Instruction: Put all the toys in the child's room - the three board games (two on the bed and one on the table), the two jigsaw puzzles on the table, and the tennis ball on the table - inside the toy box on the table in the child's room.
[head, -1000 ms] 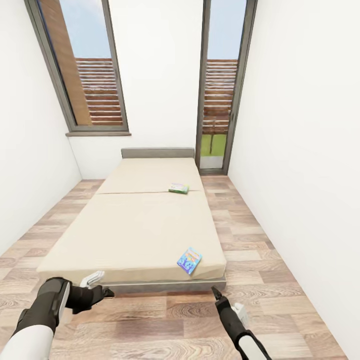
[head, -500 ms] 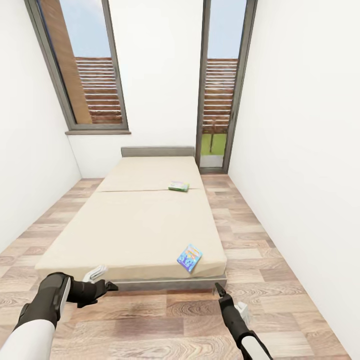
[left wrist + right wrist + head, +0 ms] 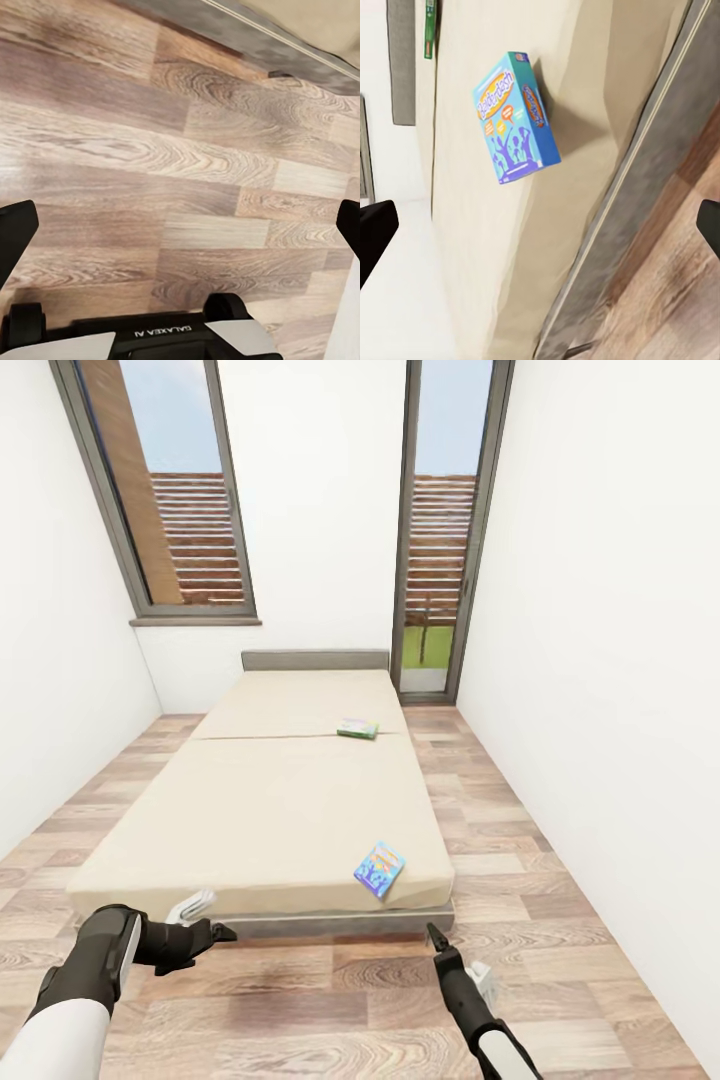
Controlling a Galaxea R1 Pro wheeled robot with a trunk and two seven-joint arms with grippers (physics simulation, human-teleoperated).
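Bed (image 3: 270,800) slightly nearer than before, blue board game (image 3: 379,871) at its foot corner.

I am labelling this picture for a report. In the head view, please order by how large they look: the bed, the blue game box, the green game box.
1. The bed, by far the largest.
2. The blue game box.
3. The green game box.

The green box lies farther from the camera, so its true size may equal the blue one's.
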